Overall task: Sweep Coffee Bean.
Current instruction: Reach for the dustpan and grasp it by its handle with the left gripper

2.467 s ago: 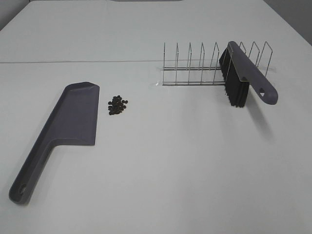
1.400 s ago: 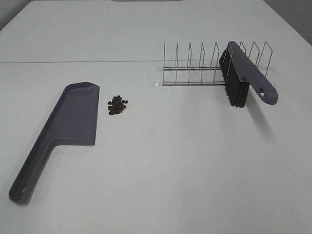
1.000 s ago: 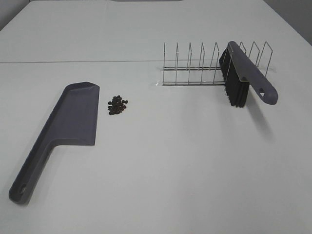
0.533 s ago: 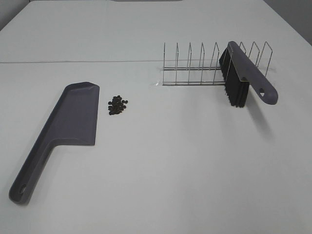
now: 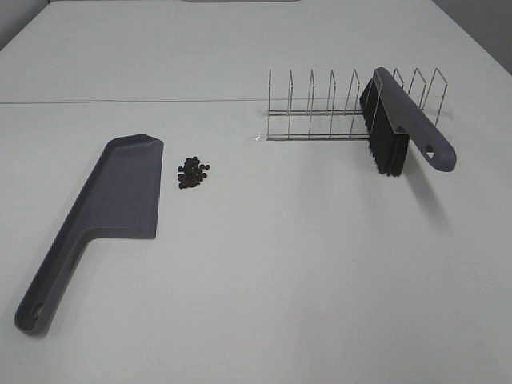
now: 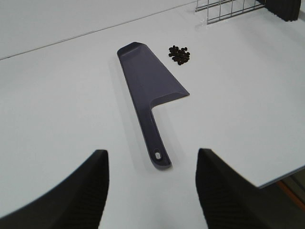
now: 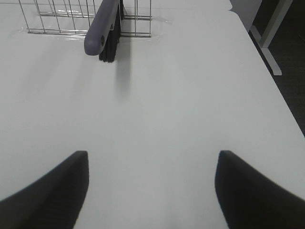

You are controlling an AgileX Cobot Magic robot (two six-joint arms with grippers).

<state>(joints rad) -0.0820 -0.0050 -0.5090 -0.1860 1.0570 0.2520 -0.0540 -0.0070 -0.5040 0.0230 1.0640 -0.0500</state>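
While left hand (image 6: 151, 183) and right hand (image 7: 151, 183) hang spread and empty, nothing is gripped.
Coffee beans (image 5: 193, 173) cluster on the worktop (image 5: 304, 264) beside the dustpan (image 5: 120, 196), whose handle runs toward the nearer left hand.

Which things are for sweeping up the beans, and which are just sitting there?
For the job: coffee beans, grey dustpan, brush.

Just sitting there: wire rack that the brush rests in, white table.

No text (or label or number) is readable anywhere.
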